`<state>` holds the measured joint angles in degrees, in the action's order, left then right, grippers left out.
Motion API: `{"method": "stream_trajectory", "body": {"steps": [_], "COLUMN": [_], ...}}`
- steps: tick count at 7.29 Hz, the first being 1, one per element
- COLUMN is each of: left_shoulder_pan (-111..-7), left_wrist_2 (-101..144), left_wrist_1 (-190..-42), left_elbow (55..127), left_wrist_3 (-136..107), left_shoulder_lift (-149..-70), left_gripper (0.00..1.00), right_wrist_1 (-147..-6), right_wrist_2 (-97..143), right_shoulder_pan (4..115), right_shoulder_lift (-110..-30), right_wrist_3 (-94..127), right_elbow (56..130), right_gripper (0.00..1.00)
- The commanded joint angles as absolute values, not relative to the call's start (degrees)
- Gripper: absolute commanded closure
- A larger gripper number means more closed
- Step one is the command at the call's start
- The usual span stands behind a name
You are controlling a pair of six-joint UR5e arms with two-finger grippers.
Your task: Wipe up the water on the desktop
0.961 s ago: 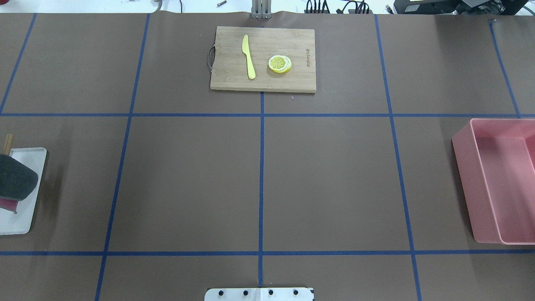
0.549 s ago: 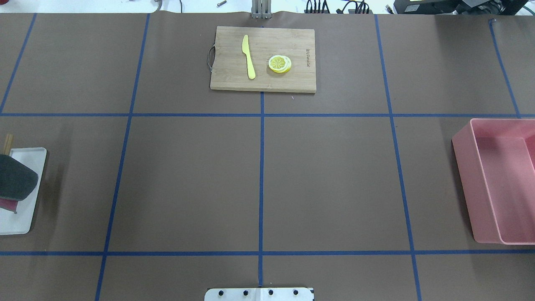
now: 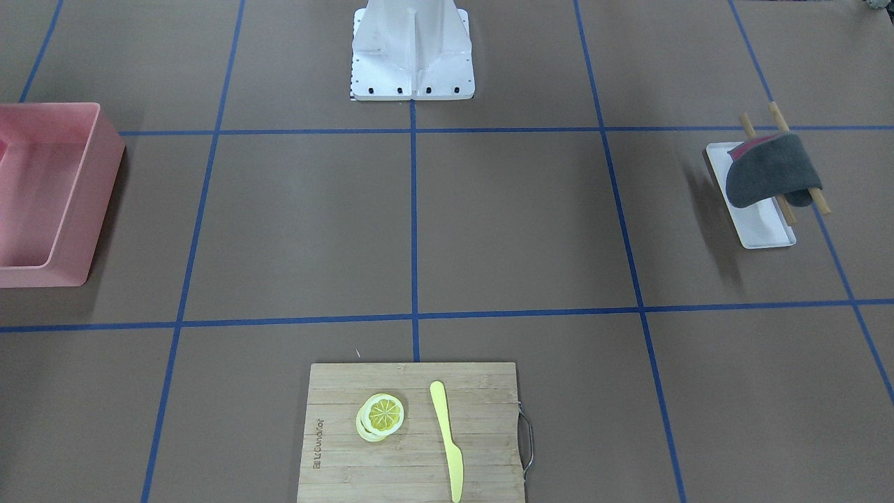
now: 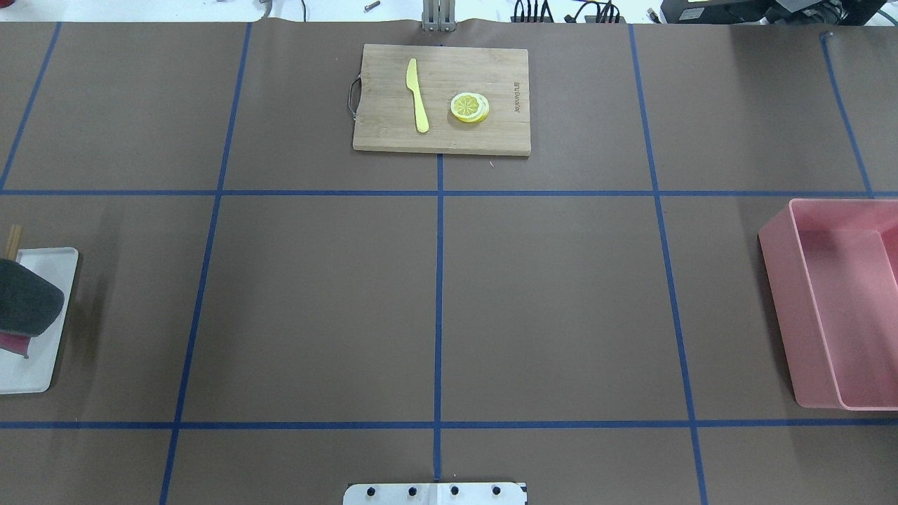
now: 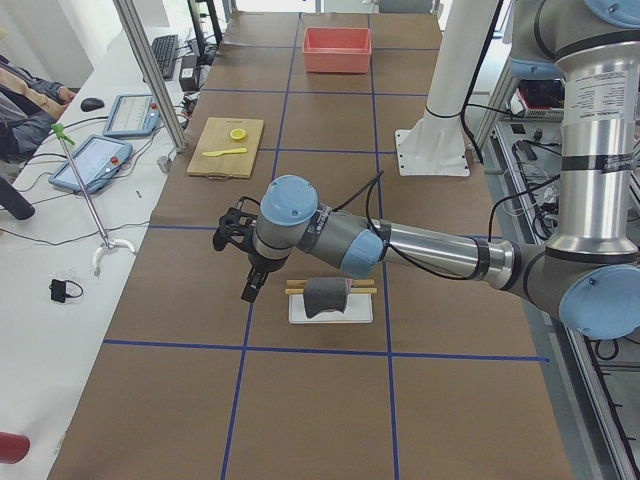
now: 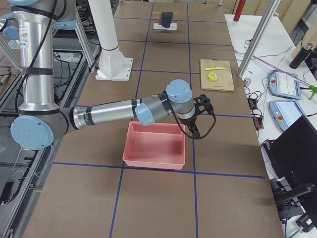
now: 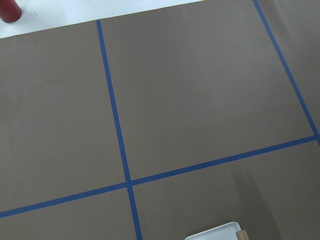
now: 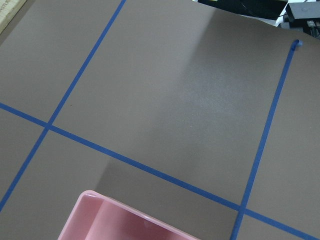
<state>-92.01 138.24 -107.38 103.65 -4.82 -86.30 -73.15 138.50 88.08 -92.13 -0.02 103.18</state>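
The brown desktop [image 4: 316, 301] with its blue tape grid shows no water that I can make out. A folded grey cloth [image 3: 768, 171] lies over two wooden chopsticks [image 3: 821, 202] on a small white tray [image 3: 761, 227] at the robot's left end. My left gripper [image 5: 248, 290] shows only in the exterior left view, hanging above the desktop beside the tray; I cannot tell whether it is open or shut. My right gripper [image 6: 194, 132] shows only in the exterior right view, above the corner of the pink bin [image 6: 148, 158]; its state cannot be told either.
A bamboo cutting board [image 4: 393, 133] at the far middle carries a yellow knife [image 4: 417, 95] and lemon slices [image 4: 469, 107]. The pink bin [image 4: 779, 294] stands at the right end. The robot's white base [image 3: 412, 77] is at the near edge.
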Motion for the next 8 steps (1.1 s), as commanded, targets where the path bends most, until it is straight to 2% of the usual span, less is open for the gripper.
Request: {"method": "stream_trajectory", "body": {"steps": [1,8], "left_shoulder_pan": [-92.02,-90.27], "left_wrist_2": [138.34,140.71], "left_wrist_1": [-107.58,-111.54], "left_elbow": [103.54,101.43], "left_wrist_3": [-5.36,-12.62], "left_shoulder_lift": [-85.17,-82.44], "left_gripper": [0.02,0.02], "right_wrist_1": [-73.12,-72.51], "right_wrist_2": [139.21,142.83], "right_shoulder_pan": [88.07,78.23], "right_shoulder_lift": [-93.60,-94.75], "right_wrist_3": [-0.09,12.48], "right_elbow": [103.36,105.38], "right_gripper": [0.00,0.00]}}
